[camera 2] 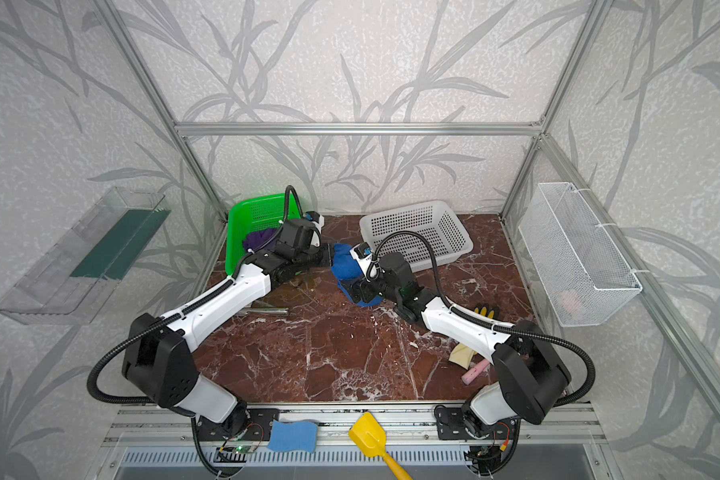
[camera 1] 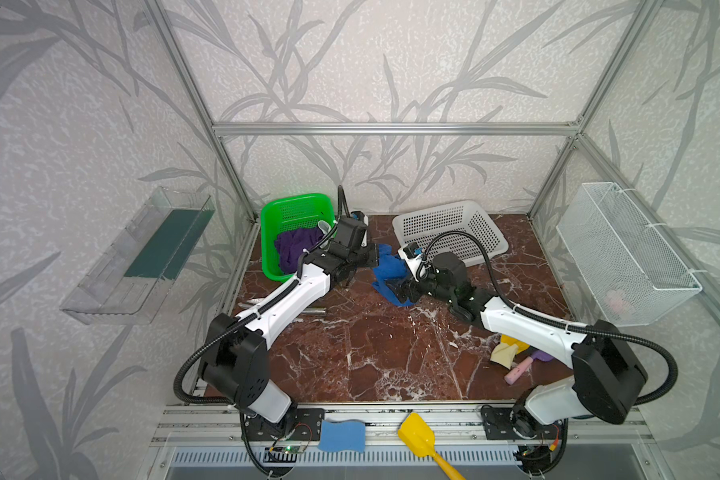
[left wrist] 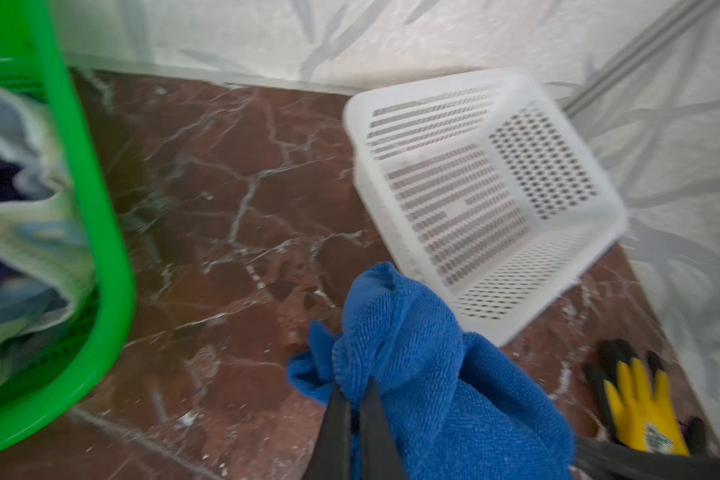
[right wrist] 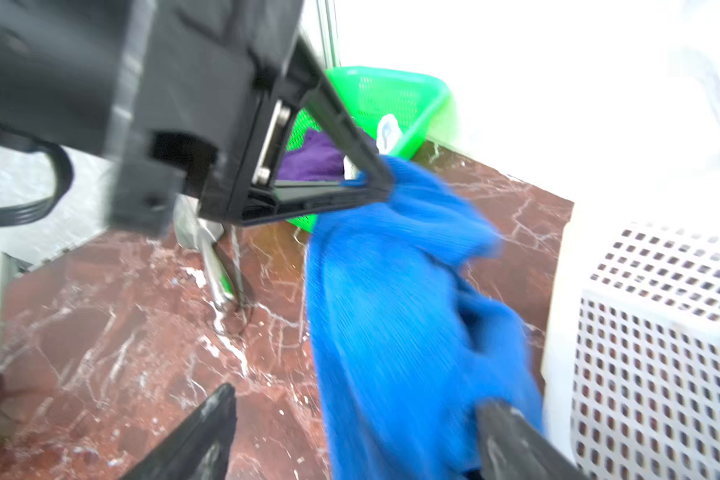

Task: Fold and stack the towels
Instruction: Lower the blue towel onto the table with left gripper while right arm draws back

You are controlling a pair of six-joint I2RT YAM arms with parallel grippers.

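The royal blue towel (camera 1: 387,270) (camera 2: 346,266) hangs bunched above the marble table, between the two baskets. My left gripper (camera 1: 377,255) (left wrist: 356,395) is shut on its upper fold, with the cloth pinched between the two black fingers. My right gripper (camera 1: 395,291) (right wrist: 358,399) stands open at the towel's lower end, and the blue cloth (right wrist: 391,311) drapes between its spread fingers, closer to one of them. The dark purple towel (camera 1: 294,245) (right wrist: 312,160) lies crumpled in the green basket (camera 1: 296,203). A cream towel with printed letters (left wrist: 30,232) lies there beside it.
A white perforated basket (camera 1: 449,208) sits at the back right, close to the blue towel. A yellow glove (camera 1: 506,351) and a pink piece (camera 1: 518,372) lie under my right arm. A metal tool (camera 1: 308,311) lies under my left arm. A blue sponge (camera 1: 341,435) and a yellow scoop (camera 1: 418,434) rest on the front rail.
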